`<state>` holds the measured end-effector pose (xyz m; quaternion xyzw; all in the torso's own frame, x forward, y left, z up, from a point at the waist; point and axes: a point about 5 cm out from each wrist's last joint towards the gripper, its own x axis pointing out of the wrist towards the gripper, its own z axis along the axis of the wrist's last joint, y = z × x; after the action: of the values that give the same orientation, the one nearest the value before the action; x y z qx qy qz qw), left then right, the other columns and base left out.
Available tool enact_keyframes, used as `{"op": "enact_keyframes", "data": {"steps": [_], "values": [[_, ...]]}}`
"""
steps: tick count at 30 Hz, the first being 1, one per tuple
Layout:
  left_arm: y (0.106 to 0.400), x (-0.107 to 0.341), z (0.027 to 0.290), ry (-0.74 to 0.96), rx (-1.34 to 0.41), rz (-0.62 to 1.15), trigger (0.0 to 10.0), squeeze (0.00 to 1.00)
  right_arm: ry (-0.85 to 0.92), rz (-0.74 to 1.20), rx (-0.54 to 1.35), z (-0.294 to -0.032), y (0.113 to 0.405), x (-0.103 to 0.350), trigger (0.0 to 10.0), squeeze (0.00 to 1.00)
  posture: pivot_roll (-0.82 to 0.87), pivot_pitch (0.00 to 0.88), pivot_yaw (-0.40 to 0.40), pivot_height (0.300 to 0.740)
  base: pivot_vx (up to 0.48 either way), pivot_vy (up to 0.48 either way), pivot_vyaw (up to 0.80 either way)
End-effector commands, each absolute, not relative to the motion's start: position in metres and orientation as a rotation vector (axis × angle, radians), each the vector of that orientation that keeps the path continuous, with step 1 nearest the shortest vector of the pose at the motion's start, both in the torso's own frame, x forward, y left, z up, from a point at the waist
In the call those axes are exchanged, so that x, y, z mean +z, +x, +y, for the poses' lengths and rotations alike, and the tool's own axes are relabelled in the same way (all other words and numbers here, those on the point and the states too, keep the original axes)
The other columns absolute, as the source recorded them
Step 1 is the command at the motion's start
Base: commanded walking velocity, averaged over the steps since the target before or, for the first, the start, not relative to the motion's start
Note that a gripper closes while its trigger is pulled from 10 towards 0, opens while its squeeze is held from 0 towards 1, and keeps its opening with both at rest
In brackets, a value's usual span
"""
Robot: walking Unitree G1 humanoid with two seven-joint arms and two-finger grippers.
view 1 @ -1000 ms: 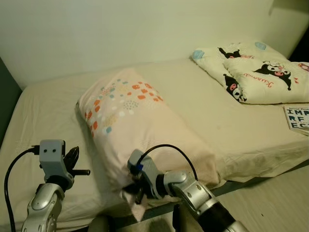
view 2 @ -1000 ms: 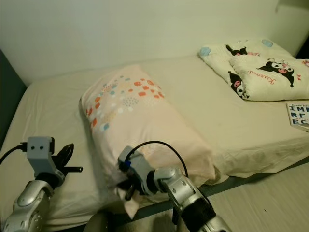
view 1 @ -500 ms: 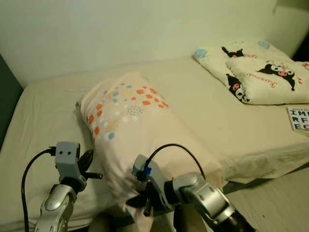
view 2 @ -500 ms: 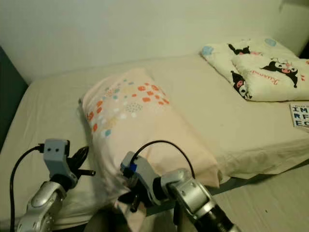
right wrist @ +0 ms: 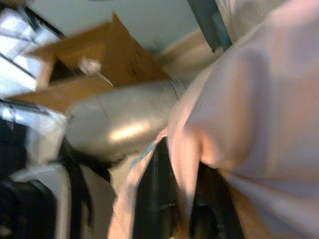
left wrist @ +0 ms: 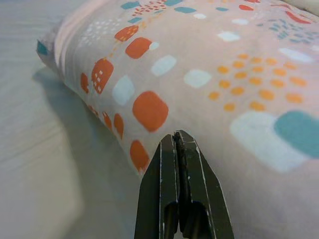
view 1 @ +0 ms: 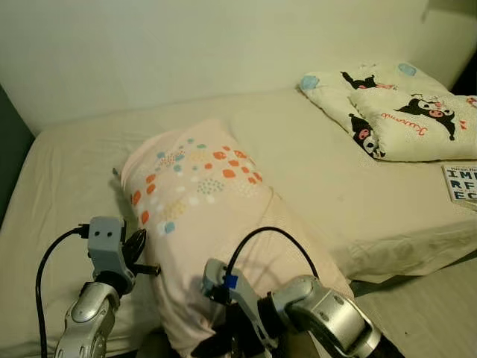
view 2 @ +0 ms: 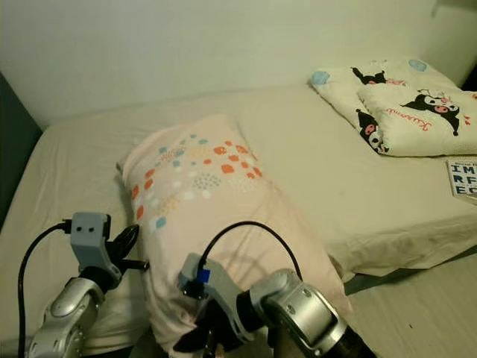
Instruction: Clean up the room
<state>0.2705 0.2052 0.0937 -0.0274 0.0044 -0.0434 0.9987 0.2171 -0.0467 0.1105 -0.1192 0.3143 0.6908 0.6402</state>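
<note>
Long pink pillow [view 1: 216,216] with orange and teal dots, lying diagonally on the cream-sheeted bed [view 1: 67,164], near end overhanging the mattress edge at 6 o'clock. Right gripper [right wrist: 182,199] clamped on a fold of pillowcase at that near corner, fabric pinched between the two fingers. Left gripper [left wrist: 178,149] with fingers pressed together, holding nothing, tip just beside the pillow's flank at 9 o'clock.

Judged light, soft and floppy: likely to sag and swing if lifted by one corner, case cloth liable to slip or stretch away from the filling. Better held at two well-apart points, near corner plus flank or far end, with a deep bite of fabric.

Folded cartoon-print quilt [view 1: 387,112] at 2 o'clock on the bed, well apart. Book [view 1: 460,183] with bold lettering at 3 o'clock near the bed edge. Wall [view 1: 186,52] at 12 o'clock. Cardboard box [right wrist: 94,64] in the right wrist view, blurred. Nothing lying between pillow and quilt.
</note>
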Motion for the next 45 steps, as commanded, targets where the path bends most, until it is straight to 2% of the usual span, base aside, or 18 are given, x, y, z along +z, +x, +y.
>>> {"op": "enact_keyframes", "data": {"steps": [1, 8, 9, 10, 11, 17, 18, 19, 20, 22, 23, 24, 25, 26, 30, 34, 38, 45], "values": [[0.266, 0.084, 0.203, -0.053, -0.094, 0.041, 10.0, 0.0, -0.336, 0.691, 1.645, -0.045, 0.213, 0.113, 10.0, 1.0, -0.04, 0.123, -0.031, 0.606, 0.0, 0.0, 0.0], [0.268, 0.084, 0.201, -0.053, -0.105, 0.044, 10.0, 0.0, -0.398, 0.711, 1.688, -0.058, 0.208, 0.12, 10.0, 1.0, -0.05, 0.122, -0.025, 0.606, 0.0, 0.0, 0.0], [0.268, 0.084, 0.201, -0.053, -0.106, 0.045, 10.0, 0.0, -0.423, 0.701, 1.688, -0.059, 0.209, 0.121, 10.0, 0.17, -0.05, 0.123, -0.023, 0.606, 0.0, 0.0, 0.0], [0.268, 0.084, 0.201, -0.053, -0.106, 0.045, 10.0, 0.0, -0.423, 0.701, 1.688, -0.059, 0.209, 0.121, 10.0, 0.17, -0.05, 0.123, -0.023, 0.606, 0.0, 0.0, 0.0], [0.269, 0.084, 0.201, -0.051, -0.105, 0.045, 10.0, 0.0, -0.406, 0.677, 1.7, -0.061, 0.21, 0.127, 10.0, 0.0, -0.05, 0.124, -0.021, 0.606, 0.0, 0.0, 0.0], [0.273, 0.084, 0.207, -0.039, -0.086, 0.052, 10.0, 0.0, -0.079, 0.442, 1.738, -0.066, 0.231, 0.18, 10.0, 0.0, -0.04, 0.124, -0.027, 0.606, 0.0, 0.0, 0.0], [0.273, 0.08, 0.212, -0.016, -0.051, 0.094, 10.0, 0.0, -0.017, 0.33, 1.523, -0.071, 0.263, 0.193, 10.0, 0.0, -0.04, 0.125, -0.027, 0.606, 0.0, 0.0, 0.0], [0.273, 0.08, 0.212, -0.016, -0.051, 0.094, 10.0, 0.0, -0.017, 0.33, 1.523, -0.071, 0.263, 0.193, 10.0, 0.0, -0.04, 0.125, -0.027, 0.606, 0.0, 0.0, 0.0], [0.273, 0.074, 0.216, 0.002, -0.021, 0.136, 10.0, 0.0, 0.027, 0.263, 1.326, -0.078, 0.289, 0.199, 10.0, 0.0, -0.04, 0.125, -0.027, 0.606, 0.0, 0.0, 0.0], [0.273, 0.074, 0.216, 0.002, -0.021, 0.136, 10.0, 0.0, 0.027, 0.263, 1.326, -0.078, 0.289, 0.199, 10.0, 0.0, -0.04, 0.125, -0.027, 0.606, 0.0, 0.0, 0.0], [0.271, 0.067, 0.221, 0.002, 0.004, 0.194, 10.0, 0.0, 0.059, 0.218, 1.05, -0.094, 0.32, 0.2, 10.0, 0.0, -0.04, 0.126, -0.024, 0.606, 0.0, 0.0, 0.0], [0.267, 0.062, 0.222, -0.074, -0.036, 0.243, 10.0, 1.0, 0.088, 0.239, 0.759, -0.128, 0.346, 0.186, 10.0, 1.0, -0.04, 0.131, -0.017, 0.606, 0.0, 0.0, 0.0], [0.263, 0.061, 0.219, -0.153, -0.105, 0.263, 10.0, 1.0, 0.099, 0.272, 0.586, -0.156, 0.356, 0.173, 10.0, 1.0, -0.04, 0.131, -0.017, 0.606, 0.0, 0.0, 0.0], [0.263, 0.061, 0.219, -0.153, -0.105, 0.263, 10.0, 1.0, 0.099, 0.272, 0.586, -0.156, 0.356, 0.173, 10.0, 1.0, -0.04, 0.131, -0.017, 0.606, 0.0, 0.0, 0.0], [0.253, 0.061, 0.22, -0.356, -0.244, 0.278, 10.0, 1.0, 0.176, 0.389, 0.418, -0.192, 0.35, 0.137, 10.0, 1.0, -0.03, 0.138, -0.015, 0.606, 0.0, 0.0, 0.0], [0.25, 0.06, 0.226, -0.433, -0.247, 0.279, 10.0, 1.0, 0.233, 0.435, 0.39, -0.197, 0.345, 0.125, 10.0, 1.0, -0.03, 0.142, -0.014, 0.606, 0.0, 0.0, 0.0], [0.25, 0.057, 0.232, -0.609, -0.218, 0.264, 10.0, 1.0, 0.401, 0.454, 0.29, -0.212, 0.34, 0.108, 10.0, 1.0, -0.03, 0.157, -0.003, 0.606, 0.0, 0.0, 0.0], [0.252, 0.055, 0.217, -0.649, -0.276, 0.226, 10.0, 1.0, 0.551, 0.433, 0.226, -0.234, 0.342, 0.099, 10.0, 1.0, -0.02, 0.172, 0.007, 0.606, 0.0, 0.0, 0.0]]}}
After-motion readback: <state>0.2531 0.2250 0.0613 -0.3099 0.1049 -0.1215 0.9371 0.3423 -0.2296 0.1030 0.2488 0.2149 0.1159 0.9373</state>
